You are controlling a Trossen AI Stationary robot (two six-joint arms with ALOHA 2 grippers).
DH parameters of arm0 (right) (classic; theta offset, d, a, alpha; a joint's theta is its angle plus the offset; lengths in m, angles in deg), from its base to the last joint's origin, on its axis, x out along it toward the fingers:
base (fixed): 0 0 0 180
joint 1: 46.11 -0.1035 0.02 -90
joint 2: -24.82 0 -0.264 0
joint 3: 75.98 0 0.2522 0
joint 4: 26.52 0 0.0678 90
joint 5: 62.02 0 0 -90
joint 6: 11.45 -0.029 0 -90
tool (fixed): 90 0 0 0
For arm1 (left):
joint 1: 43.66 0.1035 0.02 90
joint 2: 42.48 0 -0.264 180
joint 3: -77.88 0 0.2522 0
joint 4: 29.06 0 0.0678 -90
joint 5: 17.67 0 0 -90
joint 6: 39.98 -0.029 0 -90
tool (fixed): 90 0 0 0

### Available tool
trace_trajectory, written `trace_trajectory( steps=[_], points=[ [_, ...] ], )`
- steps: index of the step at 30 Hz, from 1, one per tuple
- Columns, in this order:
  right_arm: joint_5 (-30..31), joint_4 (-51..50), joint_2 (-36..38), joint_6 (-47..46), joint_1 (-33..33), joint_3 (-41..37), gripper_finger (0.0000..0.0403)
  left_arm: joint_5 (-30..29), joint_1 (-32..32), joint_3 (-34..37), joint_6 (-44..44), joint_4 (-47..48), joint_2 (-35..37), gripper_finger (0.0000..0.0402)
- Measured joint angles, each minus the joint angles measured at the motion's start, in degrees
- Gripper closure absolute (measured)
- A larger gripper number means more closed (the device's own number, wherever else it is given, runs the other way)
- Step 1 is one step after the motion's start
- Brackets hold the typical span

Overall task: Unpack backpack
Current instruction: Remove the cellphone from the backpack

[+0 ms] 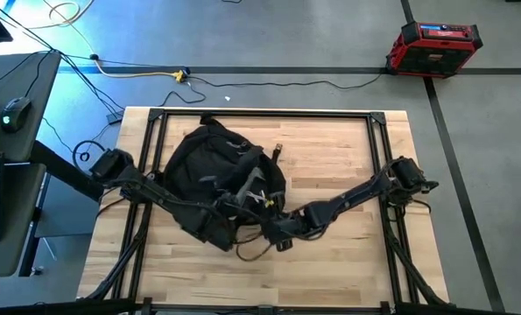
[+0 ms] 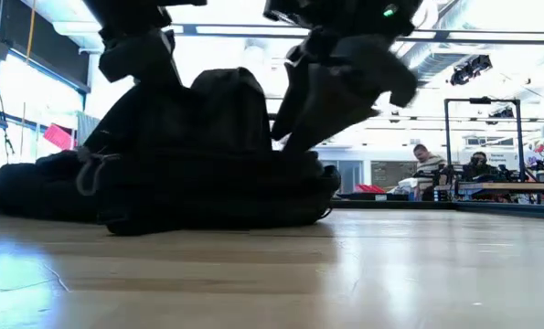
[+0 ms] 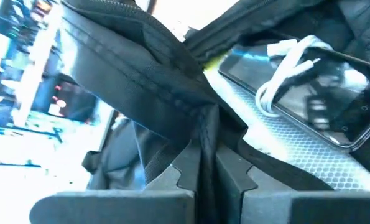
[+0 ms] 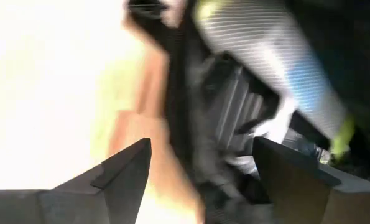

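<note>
Wooden table [image 1: 348, 254] bearing the backpack [image 1: 212, 171]: left gripper [image 3: 206, 177] pinches its opening flap, right gripper [image 4: 200, 165] spread beside the mouth; next, presumably, reaching inside for the phone [image 3: 309, 93].

Blurred beyond reading in the right wrist view: backpack [image 4: 278, 81] interior, pale striped lining only. Cut off at the frame's 3 o'clock edge in the left wrist view: flat dark slab [image 3: 309, 93] under a white cable [image 3: 284, 68]. Visible at the bag in the low view: both sets of jaws.
</note>
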Motion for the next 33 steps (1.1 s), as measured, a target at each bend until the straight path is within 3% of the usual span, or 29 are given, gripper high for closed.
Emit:
trace_trajectory(
  steps=[4,8,10,16,21,23,27,29,33],
  points=[
    [-2.0,-4.0,0.0,1.4,-1.5,0.0,0.0133,-5.7,-4.0,-1.6,1.9,0.6,0.0,0.04],
    [-14.8,-5.4,0.9,0.2,-2.0,0.0,0.0133,-15.2,-10.0,-3.1,6.8,0.7,0.0,0.0401],
    [-17.3,-5.4,1.8,-0.8,-2.2,0.0,0.0137,-19.8,-12.8,-3.1,10.2,1.7,0.0,0.0401],
    [-12.2,-0.5,3.6,0.9,-0.7,0.0,0.015,-25.2,-17.1,-0.1,25.1,6.6,0.0,0.0401],
    [-15.4,1.3,3.6,2.8,6.5,0.0,0.0161,-25.2,-17.9,4.6,33.3,7.5,0.0,0.0401],
    [-21.6,1.5,3.9,3.8,10.1,0.0,0.0167,-25.2,-18.0,6.4,35.4,7.6,0.0,0.0401],
    [-41.6,4.8,6.4,3.9,15.7,0.0,0.0179,-24.8,-18.0,9.0,38.8,7.5,0.0,0.0401],
    [-40.6,6.5,7.5,3.5,17.0,0.1,0.0184,-24.8,-18.0,9.7,39.4,7.6,0.0,0.0401],
    [-28.0,6.0,6.6,4.4,19.3,0.0,0.0186,-24.9,-18.0,9.7,39.4,7.5,0.0,0.0402]
  ],
)
